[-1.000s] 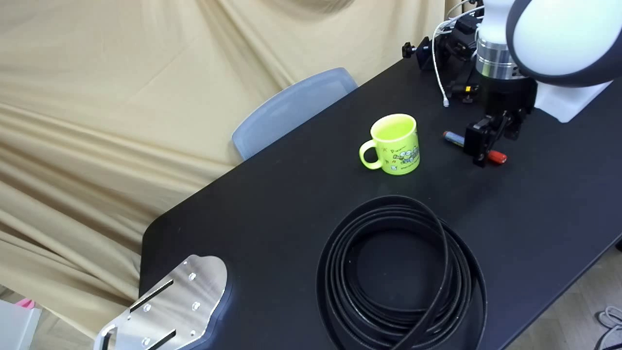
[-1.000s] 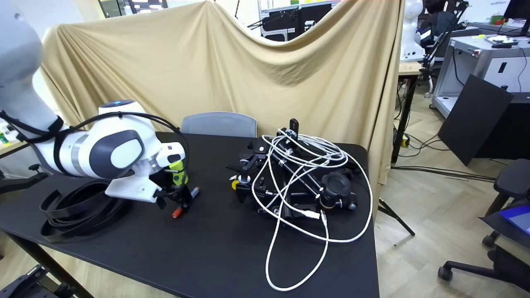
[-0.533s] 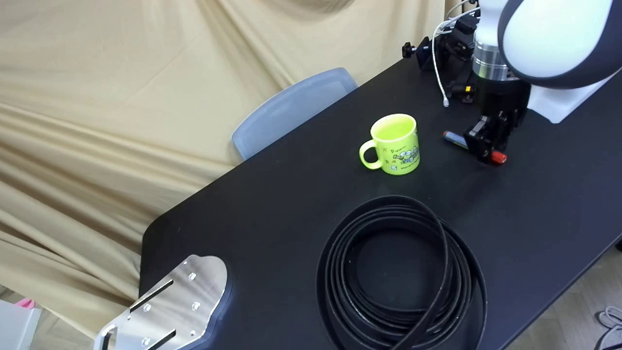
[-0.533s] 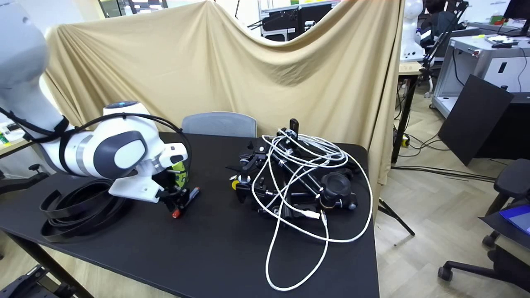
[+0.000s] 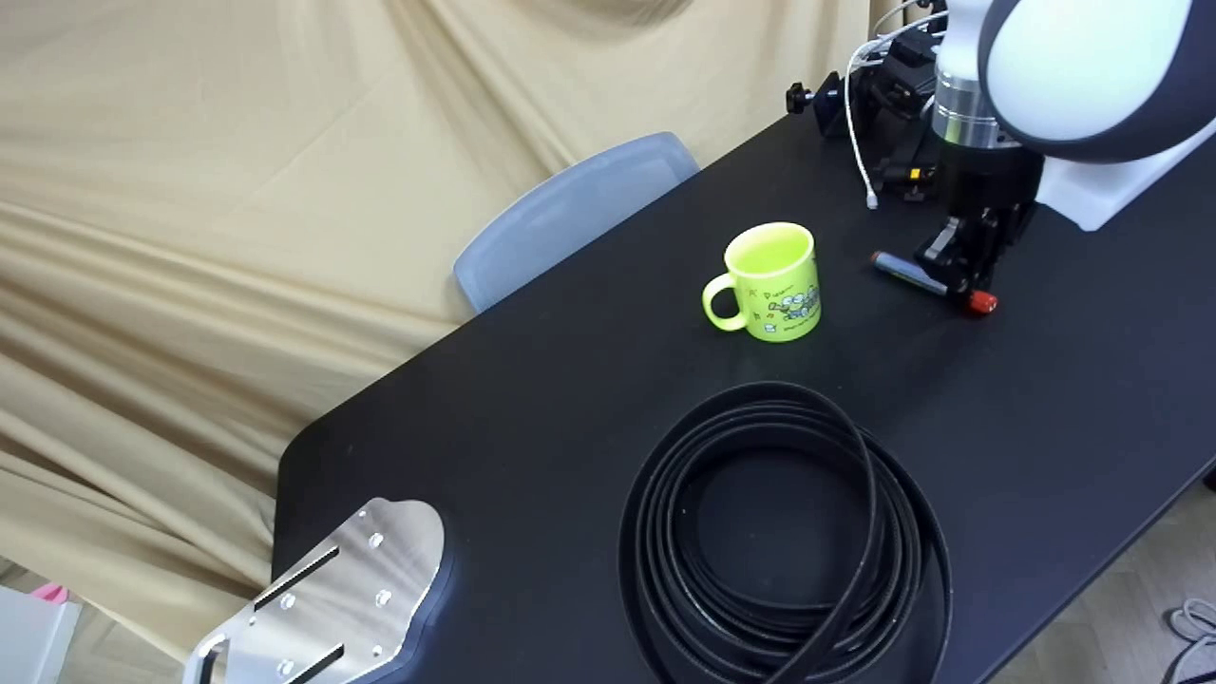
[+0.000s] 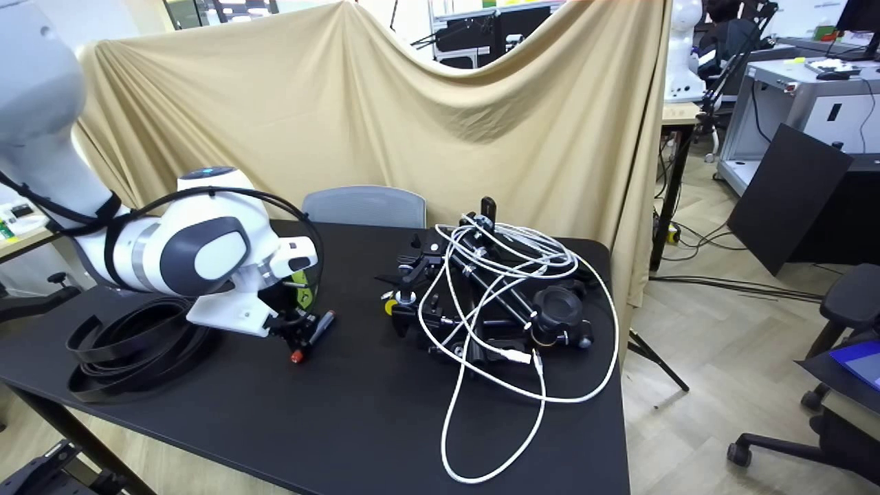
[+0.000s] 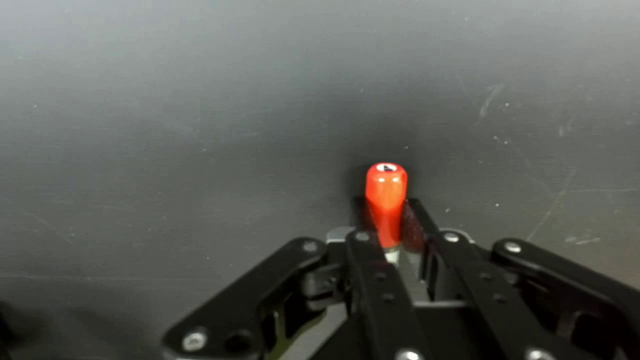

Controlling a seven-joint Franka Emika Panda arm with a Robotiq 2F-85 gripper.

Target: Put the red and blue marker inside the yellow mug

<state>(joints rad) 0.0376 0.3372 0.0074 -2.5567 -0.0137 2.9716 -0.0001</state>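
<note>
The yellow mug (image 5: 779, 296) stands upright on the black table with its handle toward the chair. In an exterior view the arm covers most of the mug (image 6: 303, 289). My gripper (image 7: 386, 210) is shut on the red and blue marker (image 7: 386, 186), with one finger on each side of its red cap. The marker's blue barrel (image 5: 909, 272) sticks out on the side toward the mug. The marker (image 6: 322, 327) is low at the tabletop; whether it is clear of the surface I cannot tell. The mug is apart from both gripper and marker.
A coil of flat black strip (image 5: 779, 532) lies in front of the mug. Black clamps and stands with a tangled white cable (image 6: 509, 275) occupy another part of the table. A metal plate (image 5: 351, 579) sits near a table corner. A grey chair (image 6: 364, 206) stands behind.
The jaws have come together on the red end of the marker. Gripper and marker have since shifted slightly away from the coil, together. The mug has stayed put.
</note>
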